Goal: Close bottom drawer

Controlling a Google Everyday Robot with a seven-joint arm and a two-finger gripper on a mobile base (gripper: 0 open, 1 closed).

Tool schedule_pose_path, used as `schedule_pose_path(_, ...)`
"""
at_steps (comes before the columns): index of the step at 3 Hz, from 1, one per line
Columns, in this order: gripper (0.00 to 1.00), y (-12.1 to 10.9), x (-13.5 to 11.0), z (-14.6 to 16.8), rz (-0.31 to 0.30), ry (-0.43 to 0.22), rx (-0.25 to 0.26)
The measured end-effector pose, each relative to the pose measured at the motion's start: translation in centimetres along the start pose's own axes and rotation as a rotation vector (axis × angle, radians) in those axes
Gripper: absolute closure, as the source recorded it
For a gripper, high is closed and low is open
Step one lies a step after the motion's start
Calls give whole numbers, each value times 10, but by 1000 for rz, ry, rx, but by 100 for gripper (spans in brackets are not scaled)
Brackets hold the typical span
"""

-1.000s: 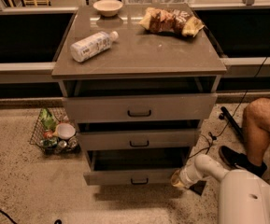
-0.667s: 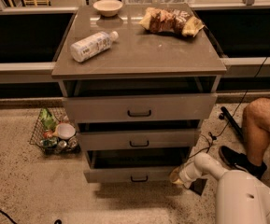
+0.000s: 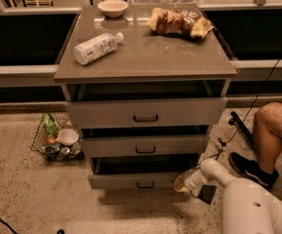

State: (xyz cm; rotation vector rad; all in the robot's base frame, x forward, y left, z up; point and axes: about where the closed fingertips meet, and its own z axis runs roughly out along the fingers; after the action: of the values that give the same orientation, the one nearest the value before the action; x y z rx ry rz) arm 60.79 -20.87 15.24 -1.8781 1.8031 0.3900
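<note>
Lowest in the grey-brown three-drawer cabinet (image 3: 155, 57), the short-fronted grey bottom drawer (image 3: 126, 181) is standing pulled out. The robot's pale gripper (image 3: 182, 183) is sitting at its right front corner; I cannot tell whether it is spread or closed.

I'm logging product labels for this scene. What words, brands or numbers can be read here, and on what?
No text is legible anywhere.
bottle lying on the cabinet top: label print too blurred to read.
snack bags: print too blurred to read.
gripper, at the right end of the bottom drawer front: no markings visible.
</note>
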Motion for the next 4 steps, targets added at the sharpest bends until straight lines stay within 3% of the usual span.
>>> schedule_pose_path(1,10,18,-11,1,-40,-51,-25)
schedule_pose_path(2,0,30,-16,2,-61,-79,-44)
schedule_pose_path(4,0,42,-18,4,-76,-121,-70)
